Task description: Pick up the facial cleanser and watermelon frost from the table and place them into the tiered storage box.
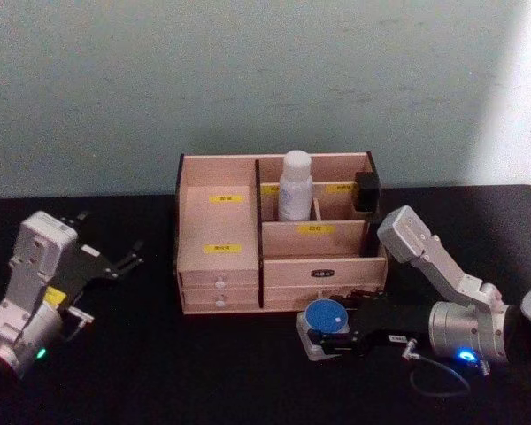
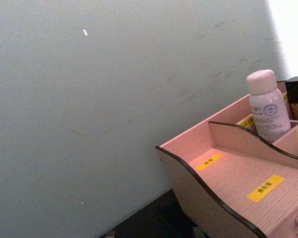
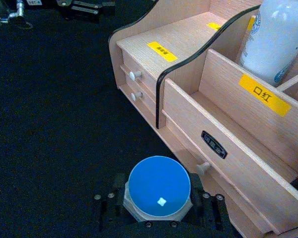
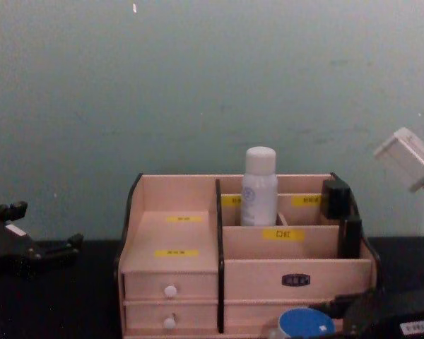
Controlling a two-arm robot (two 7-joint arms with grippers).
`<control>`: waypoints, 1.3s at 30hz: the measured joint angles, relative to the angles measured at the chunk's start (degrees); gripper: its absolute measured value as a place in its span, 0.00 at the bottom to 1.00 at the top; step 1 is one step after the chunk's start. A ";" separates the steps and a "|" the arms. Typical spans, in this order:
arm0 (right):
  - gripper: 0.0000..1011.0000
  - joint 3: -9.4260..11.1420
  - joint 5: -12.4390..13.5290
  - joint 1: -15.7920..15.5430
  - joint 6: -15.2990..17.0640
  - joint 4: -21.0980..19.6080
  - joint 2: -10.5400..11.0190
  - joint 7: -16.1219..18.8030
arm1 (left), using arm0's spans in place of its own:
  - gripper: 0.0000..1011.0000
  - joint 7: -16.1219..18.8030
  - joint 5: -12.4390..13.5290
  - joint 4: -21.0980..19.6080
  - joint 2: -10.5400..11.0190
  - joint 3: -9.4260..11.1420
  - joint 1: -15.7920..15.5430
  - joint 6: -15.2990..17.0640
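Observation:
The tiered storage box (image 1: 221, 274) (image 4: 173, 240) (image 3: 228, 124) (image 2: 228, 173) stands mid-table. A white bottle, the facial cleanser (image 1: 295, 184) (image 4: 259, 185) (image 2: 265, 111) (image 3: 278, 39), stands upright in a rear compartment. A small jar with a round blue lid, the watermelon frost (image 1: 326, 316) (image 3: 159, 187) (image 4: 305, 325), sits low in front of the box's right drawers. My right gripper (image 1: 316, 328) (image 3: 159, 204) is closing on it, one finger on each side. Far left of the box, my left gripper (image 1: 128, 255) (image 4: 49, 247) hangs open and holds nothing.
A black item (image 1: 366, 190) (image 4: 336, 198) stands at the box's rear right corner. The table (image 1: 159, 372) is black, with open surface left and in front of the box. A pale wall rises close behind.

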 joint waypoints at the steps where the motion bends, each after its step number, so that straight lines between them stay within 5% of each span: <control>1: 0.80 0.00 0.00 0.00 0.00 0.00 0.00 0.00 | 0.99 0.00 0.00 0.00 0.00 0.00 0.00 0.00; 4: 0.71 0.02 0.02 0.00 0.01 0.00 0.00 0.01 | 0.99 0.00 0.00 0.00 0.00 0.00 0.00 0.00; 20: 0.71 0.05 0.13 -0.02 0.07 -0.02 0.01 0.09 | 0.99 0.00 0.00 0.00 0.00 0.00 0.00 0.00; 39: 0.71 2.12 4.33 -0.23 -0.44 -6.91 4.57 3.79 | 0.99 0.00 0.00 0.00 0.00 0.00 0.00 0.00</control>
